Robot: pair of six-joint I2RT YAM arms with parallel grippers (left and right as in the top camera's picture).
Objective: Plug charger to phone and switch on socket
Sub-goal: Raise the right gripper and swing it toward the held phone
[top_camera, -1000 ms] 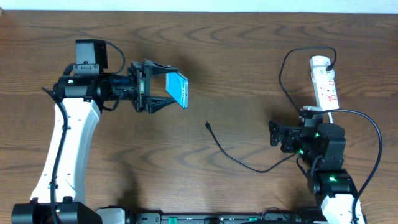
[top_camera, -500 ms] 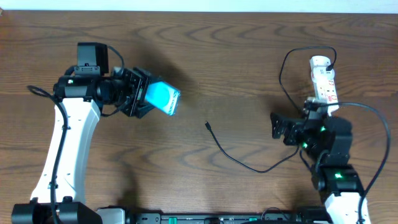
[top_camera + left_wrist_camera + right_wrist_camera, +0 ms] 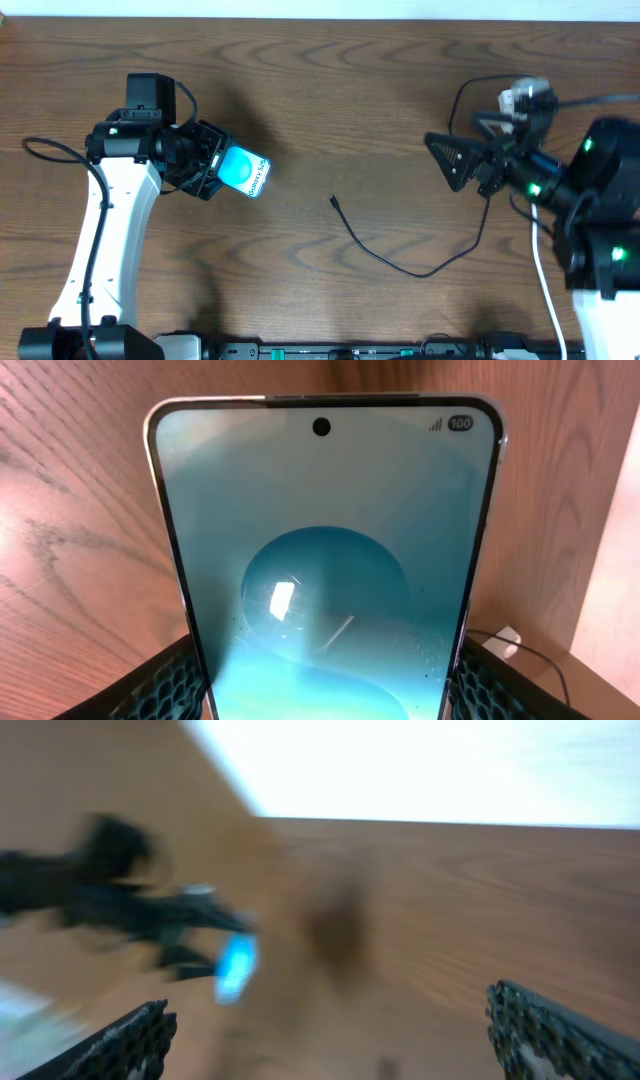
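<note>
The phone (image 3: 245, 173) is off the table in my left gripper (image 3: 222, 168), which is shut on its sides, the blue-teal screen facing up. In the left wrist view the phone (image 3: 325, 550) fills the frame between both fingers (image 3: 150, 690). The charger lies on the wood as a thin black cable (image 3: 400, 268), its connector tip (image 3: 334, 202) free at the table's middle. My right gripper (image 3: 445, 162) hangs high and open, right of the tip, with nothing between its fingers (image 3: 555, 1030). Only the far end of the white socket (image 3: 513, 98) shows beyond the right arm.
The black cable (image 3: 456, 112) loops up past the right arm toward the socket end. The right wrist view is motion-blurred, with the phone as a blue smear (image 3: 237, 966) across bare wood. The table's white back edge (image 3: 320, 8) runs along the top.
My left gripper has turned the phone from edge-on to screen-up and drawn it left. My right arm has risen and swung toward the back, now covering most of the socket.
</note>
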